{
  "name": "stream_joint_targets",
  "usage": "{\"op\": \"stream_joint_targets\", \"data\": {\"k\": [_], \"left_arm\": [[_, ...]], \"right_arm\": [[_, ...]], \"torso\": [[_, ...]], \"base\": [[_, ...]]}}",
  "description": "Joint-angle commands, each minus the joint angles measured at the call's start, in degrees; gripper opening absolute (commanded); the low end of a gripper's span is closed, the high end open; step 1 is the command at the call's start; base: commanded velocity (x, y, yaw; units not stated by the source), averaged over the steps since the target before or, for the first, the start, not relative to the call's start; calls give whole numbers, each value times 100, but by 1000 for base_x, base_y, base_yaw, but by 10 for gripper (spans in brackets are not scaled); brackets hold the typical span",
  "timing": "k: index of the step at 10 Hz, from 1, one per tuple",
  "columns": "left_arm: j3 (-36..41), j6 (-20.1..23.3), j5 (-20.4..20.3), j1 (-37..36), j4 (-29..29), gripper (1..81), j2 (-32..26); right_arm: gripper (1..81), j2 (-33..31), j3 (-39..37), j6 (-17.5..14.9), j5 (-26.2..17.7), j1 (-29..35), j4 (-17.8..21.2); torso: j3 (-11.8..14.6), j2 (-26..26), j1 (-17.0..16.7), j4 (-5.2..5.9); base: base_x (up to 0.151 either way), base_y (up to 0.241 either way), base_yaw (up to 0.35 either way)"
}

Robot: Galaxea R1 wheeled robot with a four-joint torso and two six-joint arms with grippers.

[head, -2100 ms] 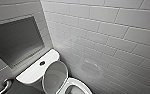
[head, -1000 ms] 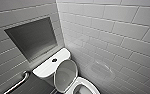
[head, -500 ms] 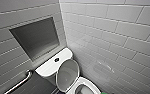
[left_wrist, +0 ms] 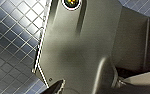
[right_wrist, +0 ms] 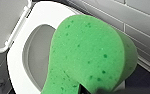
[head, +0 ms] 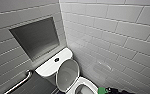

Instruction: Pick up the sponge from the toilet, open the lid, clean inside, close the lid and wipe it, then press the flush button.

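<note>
Right fingers [right_wrist: 83, 89] seemingly pinching sponge [right_wrist: 91, 55], near bowl [right_wrist: 36, 52]; lid [head: 67, 73] up. Pickup, opening done; remaining: inside cleaning, closing, wiping lid, flush button [head: 56, 60].

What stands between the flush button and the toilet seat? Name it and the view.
The raised lid stands between the flush button and the seat, as the head view shows.

Place: you're in a toilet room.
Fixtures: toilet [head: 67, 75] ahead, grab bar [head: 19, 81] at left.
Walls: white tiles [head: 111, 30], recessed niche [head: 36, 37].
</note>
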Motion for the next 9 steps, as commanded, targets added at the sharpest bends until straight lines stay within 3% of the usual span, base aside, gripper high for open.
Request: {"op": "stream_joint_targets", "data": {"k": [1, 3, 4, 8, 9], "left_arm": [[-3, 12, 387, -49, 25, 811, -41], [-3, 12, 387, -49, 34, 811, 3], [-3, 12, 387, -41, 34, 811, 12], [-3, 12, 387, -49, 34, 811, 21], [-3, 12, 387, -49, 34, 811, 21]], "right_arm": [[10, 209, -362, 301, -237, 909, 129], [10, 412, -504, 302, -246, 1041, 138], [10, 510, -539, 302, -254, 1051, 120], [10, 676, -619, 293, -263, 1112, 59], [10, 755, -627, 293, -263, 1208, 67]], "torso": [[0, 0, 0, 0], [0, 0, 0, 0], [-327, 0, 0, 0], [-869, 0, 0, 0], [-775, 2, 0, 0]], "base": [[0, 0, 0], [0, 0, 0], [0, 0, 0], [0, 0, 0], [0, 0, 0]]}}
